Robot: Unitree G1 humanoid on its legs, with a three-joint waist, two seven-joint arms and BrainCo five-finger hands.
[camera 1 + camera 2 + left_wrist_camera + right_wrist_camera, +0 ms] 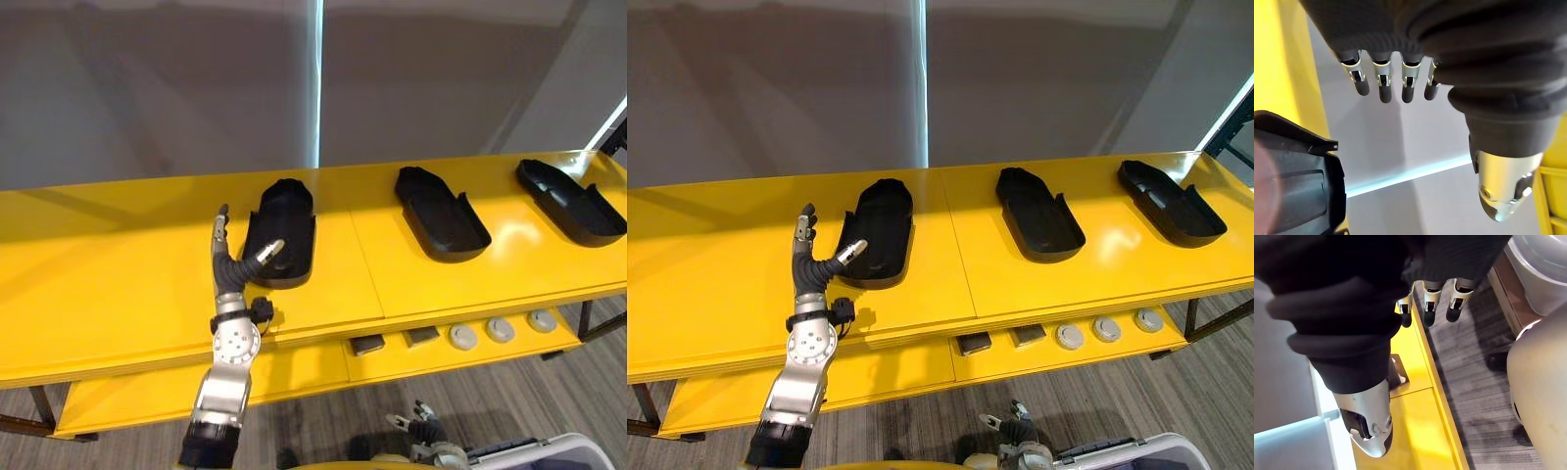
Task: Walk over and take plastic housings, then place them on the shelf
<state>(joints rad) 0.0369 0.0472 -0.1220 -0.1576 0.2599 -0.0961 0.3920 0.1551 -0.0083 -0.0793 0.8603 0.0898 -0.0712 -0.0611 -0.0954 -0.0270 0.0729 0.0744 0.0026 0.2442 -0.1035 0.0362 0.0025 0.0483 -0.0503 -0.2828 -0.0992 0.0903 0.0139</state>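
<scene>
Left hand (227,266) open, fingers straight, thumb at the rim of the nearest housing (281,232), a black, shallow shell on the yellow shelf (118,255) at the hand's 1 o'clock. Second housing (441,212) and third housing (571,200) lie toward 3 o'clock. Right hand (421,423) hangs open at 5 o'clock.

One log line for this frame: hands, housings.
left robot hand: open, beside left housing, no grasp | right robot hand: open, low | middle housing, right housing: untouched on shelf
</scene>
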